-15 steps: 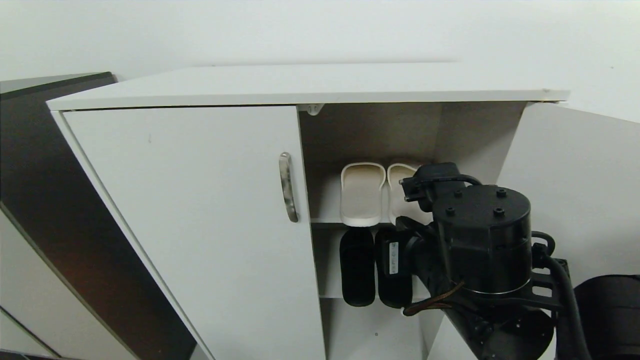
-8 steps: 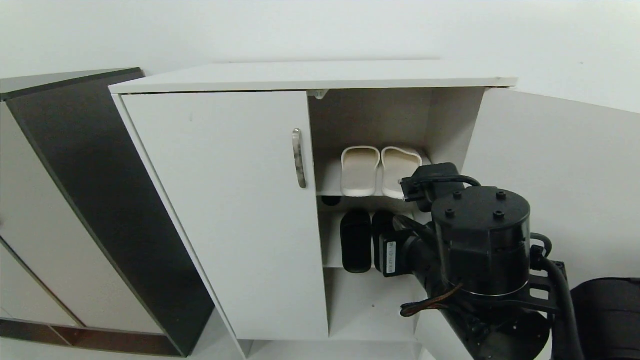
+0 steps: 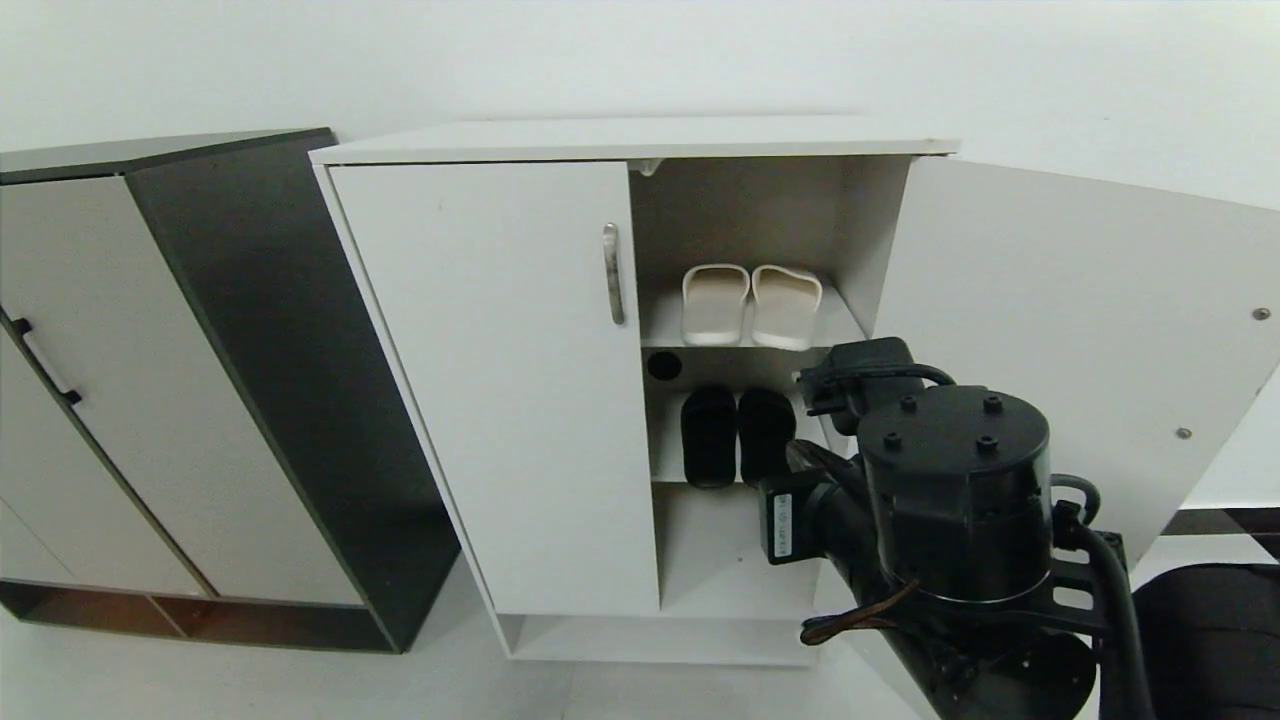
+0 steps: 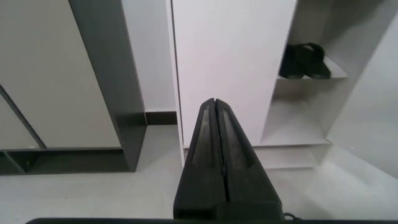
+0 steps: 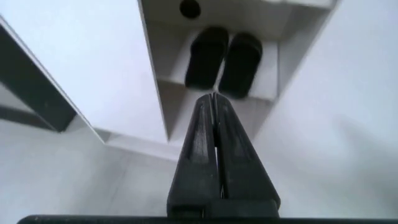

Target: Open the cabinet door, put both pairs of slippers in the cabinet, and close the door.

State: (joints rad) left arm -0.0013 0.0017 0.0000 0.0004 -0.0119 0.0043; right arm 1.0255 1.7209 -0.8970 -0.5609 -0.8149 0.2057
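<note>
Two pairs of slippers already lie inside the white cabinet (image 3: 630, 135), so by my reading only the closing is left. That step turns on the right-hand door (image 3: 1060, 330), which stands swung wide open on the robot's right. It is hinged at the cabinet's right wall, with its inner face towards the head camera and its upright free edge well out to the right. The left-hand door (image 3: 500, 380) is shut, its handle (image 3: 612, 273) upright just beside the opening. The white slippers (image 3: 750, 303) lie side by side on the upper shelf, and the black slippers (image 3: 737, 432) lie the same way on the shelf below, long axes running front to back. The right pincer (image 5: 214, 98), fingers pressed together on nothing, hangs before the opening and points at the black pair, with the open door close on its right. The left pincer (image 4: 214, 102), likewise together and empty, faces the shut door, farther from the open one. The right arm is therefore the nearer, and it would likely need to get round the free edge to the hidden outer face to push the door leftward and shut
</note>
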